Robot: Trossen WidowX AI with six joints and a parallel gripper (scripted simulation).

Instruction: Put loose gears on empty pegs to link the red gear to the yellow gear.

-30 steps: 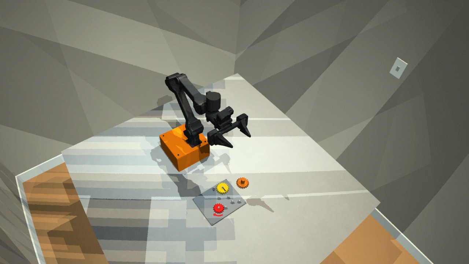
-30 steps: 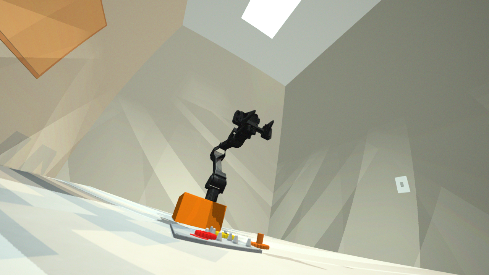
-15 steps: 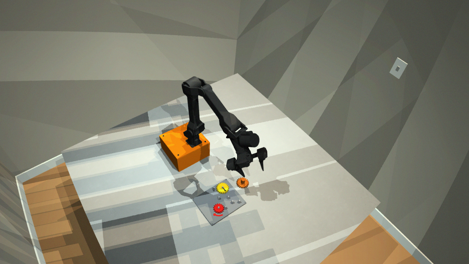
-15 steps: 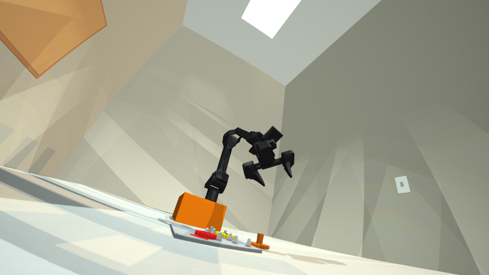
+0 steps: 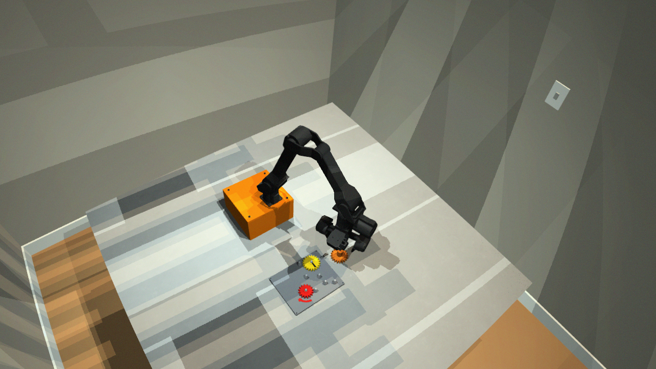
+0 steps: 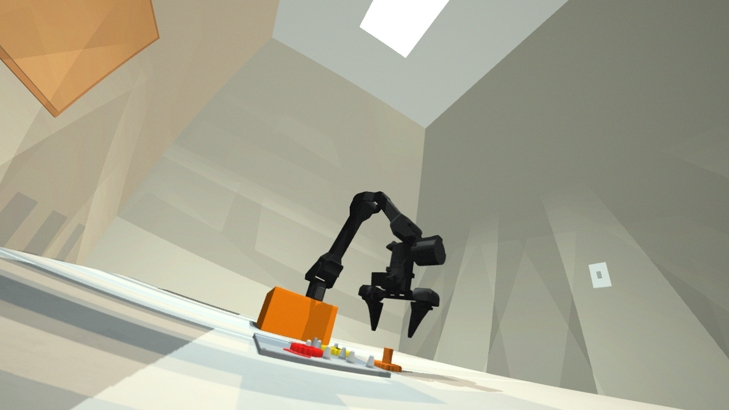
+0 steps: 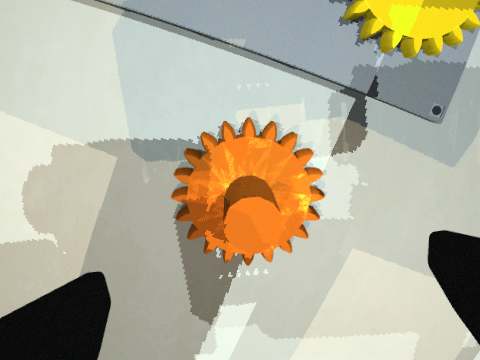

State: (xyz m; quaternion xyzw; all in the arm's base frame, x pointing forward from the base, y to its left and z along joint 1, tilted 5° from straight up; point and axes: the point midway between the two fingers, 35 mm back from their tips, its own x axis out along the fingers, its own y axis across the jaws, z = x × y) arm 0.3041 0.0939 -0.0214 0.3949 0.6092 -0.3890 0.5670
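Observation:
The grey board (image 5: 285,285) (image 6: 271,345) (image 7: 250,30) lies on the table. The red gear (image 5: 302,293) (image 6: 303,349) and the yellow gear (image 5: 307,263) (image 6: 331,351) (image 7: 415,25) sit apart on it, with several bare pegs (image 5: 319,275) (image 6: 351,357) around them. One loose orange gear (image 5: 339,259) (image 6: 388,366) (image 7: 207,200) stands flat on the table just off the board, its round handle upward. My gripper (image 6: 392,332) (image 7: 270,270) is wide open, pointing down above the orange gear, with nothing between the fingers. In the top view the fingertips are mostly hidden.
The orange base box (image 5: 263,225) (image 6: 295,313) stands behind the board and carries the arm. The curved red arrow (image 5: 305,301) is beside the red gear. The board's near corner screw (image 7: 436,110) shows in the wrist view beside the yellow gear.

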